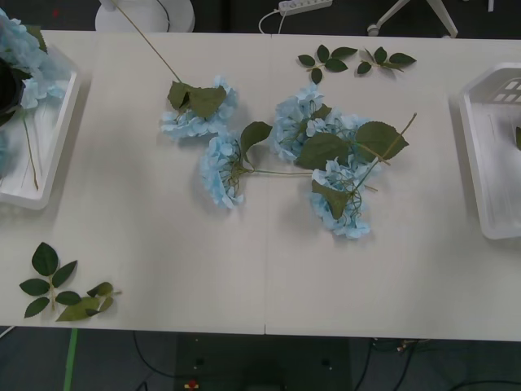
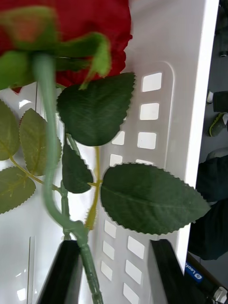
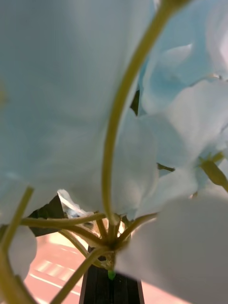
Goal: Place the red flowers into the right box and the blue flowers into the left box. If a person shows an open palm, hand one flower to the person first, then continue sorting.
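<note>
The right gripper [image 2: 114, 270] has its black fingers [image 2: 64, 273] spread, with the stem of a red flower [image 2: 71, 23] running between them; whether they pinch it cannot be told. The flower hangs over the right box [image 2: 161, 57], which sits at the table's [image 1: 163, 244] right edge. The left gripper [image 3: 111, 287] is closed on the stem cluster of a blue flower [image 3: 61, 95], pressed close against its petals. Blue flowers [image 1: 24, 57] already lie in the left box [image 1: 49, 155] at the table's left edge. More blue flowers [image 1: 326, 155] lie tangled mid-table. Leaf sprigs [image 1: 65, 293] rest near the front left corner, others [image 1: 350, 59] along the far edge.
</note>
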